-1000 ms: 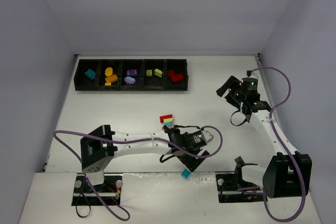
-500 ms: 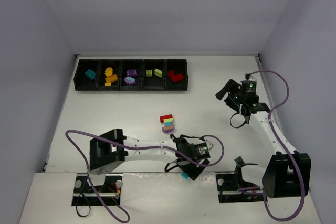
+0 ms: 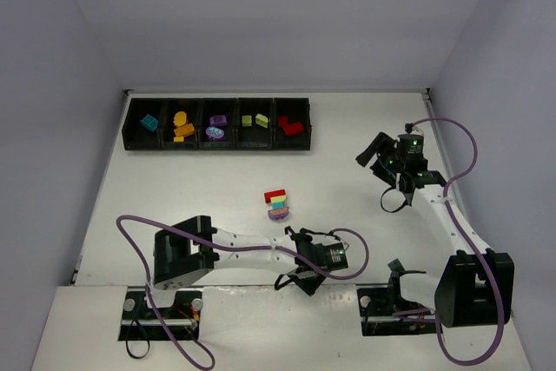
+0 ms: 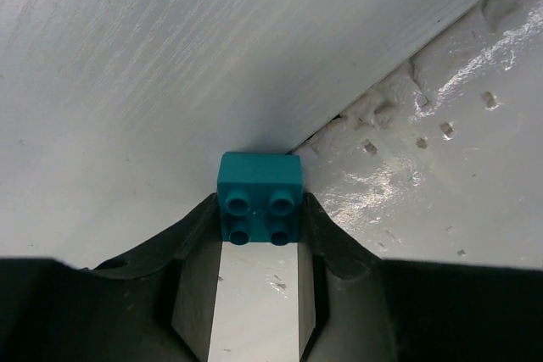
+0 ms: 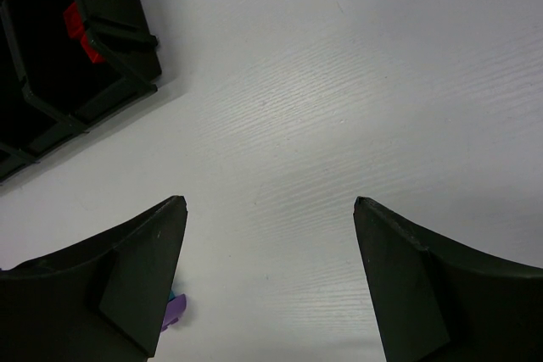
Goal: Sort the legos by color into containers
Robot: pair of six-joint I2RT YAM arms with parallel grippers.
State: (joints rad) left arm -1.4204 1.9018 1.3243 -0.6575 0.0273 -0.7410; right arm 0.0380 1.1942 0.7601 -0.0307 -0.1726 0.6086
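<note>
My left gripper [image 4: 260,209] is shut on a teal lego [image 4: 260,197], which rests on the table at the seam with the near ledge. In the top view that gripper [image 3: 306,280] covers the brick. A stack of legos [image 3: 277,203], red on top and purple at the bottom, stands mid-table. The containers [image 3: 217,99] at the back left hold teal [image 3: 149,122], orange [image 3: 182,125], purple [image 3: 216,128], lime [image 3: 254,120] and red [image 3: 291,124] bricks. My right gripper [image 3: 375,152] hangs open at the right, holding nothing, also seen open in its wrist view [image 5: 270,205].
The right wrist view catches a corner of the containers [image 5: 110,65] with a red brick [image 5: 75,23] inside, and the purple foot of the stack [image 5: 172,311]. A rough raised ledge [image 4: 441,150] borders the table's near edge. Grey walls enclose the table.
My left arm swung back toward the near edge, came down over the teal lego there and shut on it. The right gripper barely shifted.
</note>
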